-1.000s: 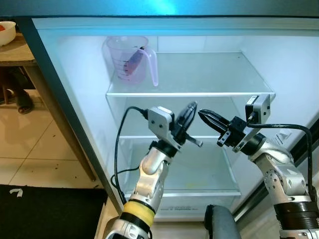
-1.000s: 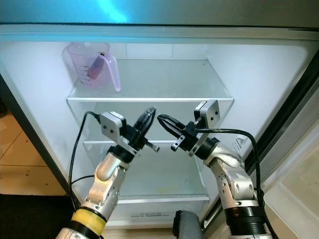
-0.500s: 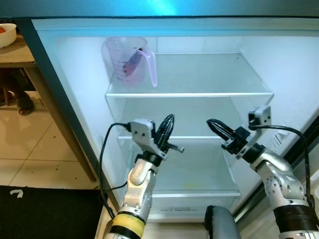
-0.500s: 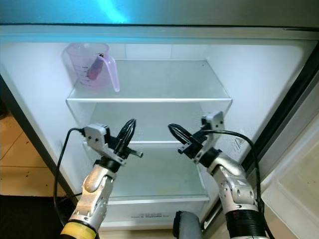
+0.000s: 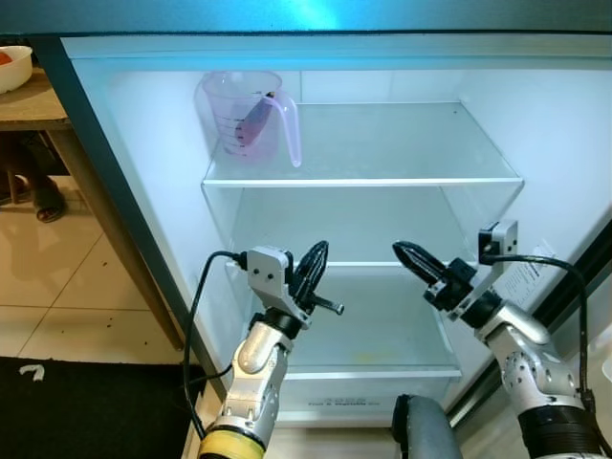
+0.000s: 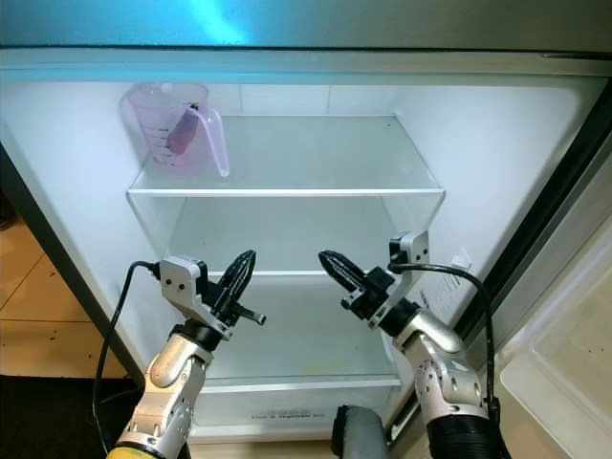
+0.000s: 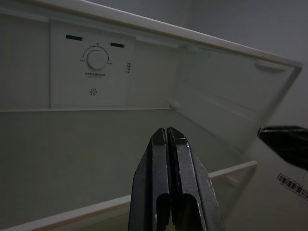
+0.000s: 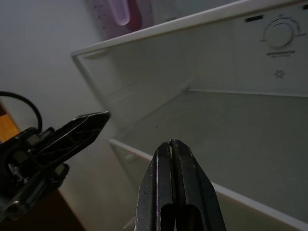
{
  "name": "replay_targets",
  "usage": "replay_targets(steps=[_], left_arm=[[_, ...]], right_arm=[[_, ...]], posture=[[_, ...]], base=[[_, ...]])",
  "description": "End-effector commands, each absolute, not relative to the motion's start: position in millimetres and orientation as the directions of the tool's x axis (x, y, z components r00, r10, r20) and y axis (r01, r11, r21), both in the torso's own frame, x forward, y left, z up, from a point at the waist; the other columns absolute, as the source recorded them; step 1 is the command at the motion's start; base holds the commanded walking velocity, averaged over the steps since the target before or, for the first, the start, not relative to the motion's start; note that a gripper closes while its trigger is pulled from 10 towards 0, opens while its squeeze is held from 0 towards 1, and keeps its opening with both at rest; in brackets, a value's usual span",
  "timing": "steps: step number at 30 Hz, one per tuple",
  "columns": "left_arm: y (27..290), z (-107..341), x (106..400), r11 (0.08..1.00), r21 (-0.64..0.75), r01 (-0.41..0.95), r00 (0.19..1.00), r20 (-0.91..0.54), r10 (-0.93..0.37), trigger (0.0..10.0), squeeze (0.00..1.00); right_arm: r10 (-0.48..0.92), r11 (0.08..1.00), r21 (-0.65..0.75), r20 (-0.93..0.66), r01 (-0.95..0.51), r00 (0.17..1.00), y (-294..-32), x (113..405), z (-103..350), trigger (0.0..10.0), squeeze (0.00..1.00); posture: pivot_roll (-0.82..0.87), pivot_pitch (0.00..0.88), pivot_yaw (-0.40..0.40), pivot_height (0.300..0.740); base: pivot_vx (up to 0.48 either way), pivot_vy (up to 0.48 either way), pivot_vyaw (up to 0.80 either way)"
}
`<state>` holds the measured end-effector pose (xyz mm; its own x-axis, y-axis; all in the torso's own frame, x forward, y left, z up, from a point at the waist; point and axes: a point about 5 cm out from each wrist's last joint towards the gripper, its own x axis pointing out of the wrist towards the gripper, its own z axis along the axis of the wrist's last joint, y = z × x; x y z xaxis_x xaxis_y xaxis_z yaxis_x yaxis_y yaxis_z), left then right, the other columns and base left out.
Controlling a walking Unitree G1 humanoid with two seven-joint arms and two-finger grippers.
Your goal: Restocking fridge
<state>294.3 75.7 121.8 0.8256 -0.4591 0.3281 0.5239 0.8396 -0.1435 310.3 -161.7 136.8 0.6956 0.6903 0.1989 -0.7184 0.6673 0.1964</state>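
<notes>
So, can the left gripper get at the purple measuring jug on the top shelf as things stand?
Probably yes. The left gripper, shut and holding nothing, sits in front of the middle shelf, below the jug. The jug stands near the top shelf's front left edge, with nothing between.

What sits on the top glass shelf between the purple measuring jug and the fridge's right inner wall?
Nothing: right of the purple measuring jug, the top glass shelf runs bare to the right wall, as both eye views show.

Bright, sharp head views, cyan glare along the top; dim, grey, soft wrist views
</notes>
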Motion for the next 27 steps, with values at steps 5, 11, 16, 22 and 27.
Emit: replay_targets(steps=[5, 11, 16, 22, 27], left_arm=[[71.6, 111.8, 295.3, 0.84, -0.168, 0.515, 0.842, 0.283, -0.46, 10.0, 0.0], [69.5, 105.1, 294.7, 0.835, -0.176, 0.521, 0.844, 0.251, -0.474, 10.0, 0.0], [66.1, 89.6, 287.3, 0.815, -0.168, 0.554, 0.83, 0.193, -0.524, 10.0, 0.0], [66.8, 82.1, 285.5, 0.812, -0.17, 0.559, 0.828, 0.17, -0.535, 10.0, 0.0], [66.9, 78.9, 284.5, 0.804, -0.166, 0.57, 0.821, 0.156, -0.55, 10.0, 0.0]], right_arm=[[0.704, 0.652, 0.23, 0.169, -0.722, 0.69, -155.3, 305.9, 121.7, 10.0, 0.0], [0.706, 0.649, 0.236, 0.166, -0.723, 0.688, -156.0, 305.5, 118.6, 10.0, 0.0], [0.715, 0.638, 0.257, 0.152, -0.726, 0.683, -158.8, 301.4, 110.0, 10.0, 0.0], [0.715, 0.643, 0.269, 0.128, -0.717, 0.688, -159.2, 299.7, 101.8, 10.0, 0.0], [0.692, 0.683, 0.268, 0.061, -0.68, 0.719, -160.5, 300.1, 91.7, 10.0, 0.0]], posture=[[-0.04, 0.044, -0.016, 0.519], [-0.04, 0.046, -0.018, 0.544], [-0.04, 0.049, -0.019, 0.574], [-0.04, 0.048, -0.019, 0.604], [-0.04, 0.049, -0.02, 0.619]], base=[[0.0, 0.0, 0.0], [0.0, 0.0, 0.0], [0.0, 0.0, 0.0], [0.0, 0.0, 0.0], [0.0, 0.0, 0.0]])
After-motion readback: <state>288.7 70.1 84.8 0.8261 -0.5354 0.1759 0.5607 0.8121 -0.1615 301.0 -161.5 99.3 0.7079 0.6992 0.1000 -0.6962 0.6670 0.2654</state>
